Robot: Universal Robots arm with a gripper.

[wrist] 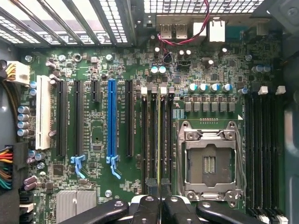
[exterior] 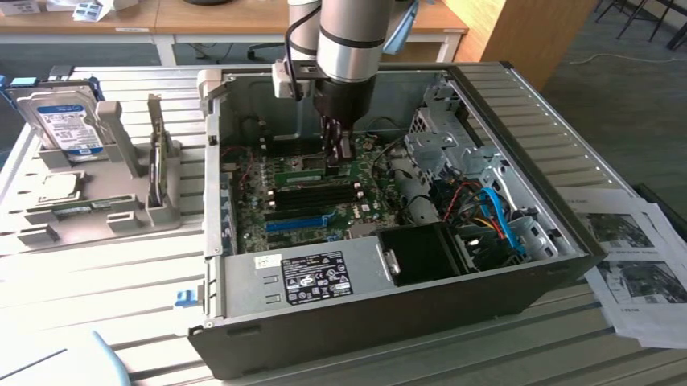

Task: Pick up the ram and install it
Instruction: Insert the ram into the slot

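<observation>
The ram (wrist: pixel 160 140) appears edge-on as a thin yellow-green strip running out from between my fingertips. It lies in line with the black memory slots (wrist: pixel 152 140) beside the open processor socket (wrist: pixel 210 163). Whether its lower edge sits in a slot I cannot tell. My gripper (wrist: pixel 160 205) is shut on the ram. In the exterior view the gripper (exterior: pixel 339 161) reaches straight down into the open computer case (exterior: pixel 516 161), just above the green motherboard (exterior: pixel 322 201).
A blue expansion slot (wrist: pixel 111 116) and black slots lie beside the memory slots. Coloured cables (exterior: pixel 494 217) and a black fan (exterior: pixel 424 253) sit at the case's right in the exterior view. At the exterior view's left, a grey holder (exterior: pixel 118 211) carries a hard drive (exterior: pixel 64 121) and a processor chip (exterior: pixel 59 186). Papers (exterior: pixel 639 249) lie at its right.
</observation>
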